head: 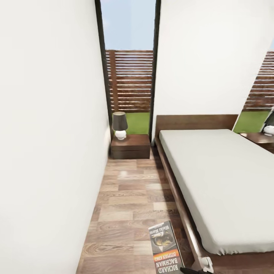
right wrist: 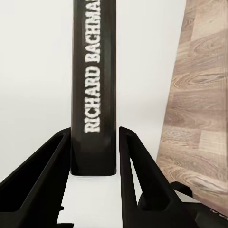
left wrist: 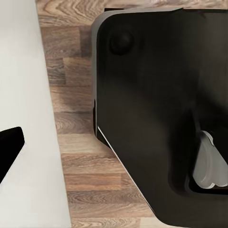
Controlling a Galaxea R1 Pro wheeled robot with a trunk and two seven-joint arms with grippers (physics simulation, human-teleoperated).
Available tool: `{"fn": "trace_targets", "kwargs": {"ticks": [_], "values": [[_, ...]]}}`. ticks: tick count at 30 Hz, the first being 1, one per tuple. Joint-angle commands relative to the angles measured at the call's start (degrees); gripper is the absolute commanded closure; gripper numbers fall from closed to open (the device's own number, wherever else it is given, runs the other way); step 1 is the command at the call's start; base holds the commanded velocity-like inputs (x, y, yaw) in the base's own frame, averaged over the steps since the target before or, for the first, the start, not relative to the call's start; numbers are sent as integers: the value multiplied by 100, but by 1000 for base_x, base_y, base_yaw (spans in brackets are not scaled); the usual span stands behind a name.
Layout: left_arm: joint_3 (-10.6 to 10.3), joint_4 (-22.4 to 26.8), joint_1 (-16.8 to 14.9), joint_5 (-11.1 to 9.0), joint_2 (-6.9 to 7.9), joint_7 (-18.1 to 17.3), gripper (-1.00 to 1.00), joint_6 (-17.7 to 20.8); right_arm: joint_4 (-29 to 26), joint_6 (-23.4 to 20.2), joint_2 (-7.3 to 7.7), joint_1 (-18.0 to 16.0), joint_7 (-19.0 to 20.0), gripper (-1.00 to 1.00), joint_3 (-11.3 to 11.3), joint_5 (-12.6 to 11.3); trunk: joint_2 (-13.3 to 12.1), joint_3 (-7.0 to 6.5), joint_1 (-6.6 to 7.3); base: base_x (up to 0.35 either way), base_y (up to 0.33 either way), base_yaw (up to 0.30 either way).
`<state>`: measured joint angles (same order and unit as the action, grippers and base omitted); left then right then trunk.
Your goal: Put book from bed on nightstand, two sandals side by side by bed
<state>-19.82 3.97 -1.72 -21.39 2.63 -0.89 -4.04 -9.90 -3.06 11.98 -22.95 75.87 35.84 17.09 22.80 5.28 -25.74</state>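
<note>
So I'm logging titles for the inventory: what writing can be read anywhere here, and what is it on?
"RICHARD BACHMAN": white letters down the book's spine, between the right gripper's fingers.
"RICHARD BACHMAN": on the book's cover, head view.
"STEPHEN KING": smaller, on the cover's orange band.
A slanted line on the cover's grey end: too blurred to read.

The bed [head: 224, 179] stands with its headboard [head: 196, 121] against the far wall. Left of the bed runs a strip of floor [head: 129, 205], with a side wall [head: 49, 133] beyond it. At the strip's far end, just left of the headboard, sits a nightstand [head: 130, 146] bearing a lamp [head: 120, 125], with a window [head: 129, 68] behind it. The book [head: 165, 247] is near the bed's foot corner, on its left. A second nightstand [head: 262, 140] stands right of the headboard.
</note>
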Motion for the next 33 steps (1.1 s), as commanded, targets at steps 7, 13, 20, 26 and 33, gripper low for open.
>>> {"fn": "trace_targets", "kwargs": {"ticks": [7, 13, 20, 26, 33], "values": [[-48, -1, -1, -58, 1, -8, -100, -22, -3, -29, -6, -7, 25, 100, 56, 49, 12, 12, -4, 79, 107, -165], [-48, -1, 1, -58, 1, -8, -100, -20, -3, -28, -9, -7, 24, 100, 55, 49, 12, 12, -4, 62, 31, -34], [-48, -1, 0, -58, 1, -8, -100, -20, -3, -28, -24, -7, 24, 100, 53, 52, 12, 12, -4, 145, -23, -9], [-42, -1, -2, -58, 1, -8, -100, -21, -3, -28, -34, -7, 24, 100, 42, 54, 12, 12, -4, 91, -44, -2], [-40, 3, -3, -58, -4, -8, -100, -21, -6, -35, -37, -7, 19, 100, 29, 56, 12, 12, -4, 21, -10, 0]]}}
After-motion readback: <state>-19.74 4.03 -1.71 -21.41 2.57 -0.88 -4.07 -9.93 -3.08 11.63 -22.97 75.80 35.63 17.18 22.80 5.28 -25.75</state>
